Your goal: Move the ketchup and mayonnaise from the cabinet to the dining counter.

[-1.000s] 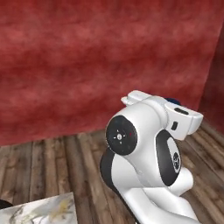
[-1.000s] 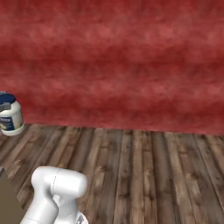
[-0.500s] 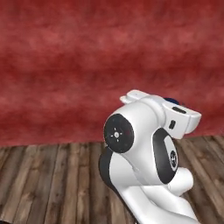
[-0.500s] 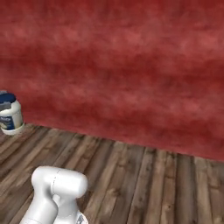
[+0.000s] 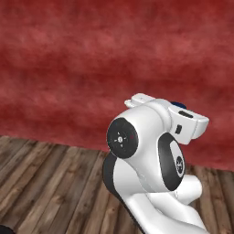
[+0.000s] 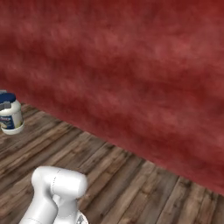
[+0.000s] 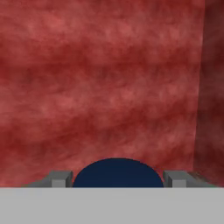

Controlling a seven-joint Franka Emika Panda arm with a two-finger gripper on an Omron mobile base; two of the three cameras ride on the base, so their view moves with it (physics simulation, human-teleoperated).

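We see gripper clamped on mayonnaise, one grey fingertip each side of dark blue lid. In right base view, white jar hangs in air at far left, above plank floor, upright. In left base view, our white arm hides most of jar; sliver of blue lid shows past wrist. Red wall behind.
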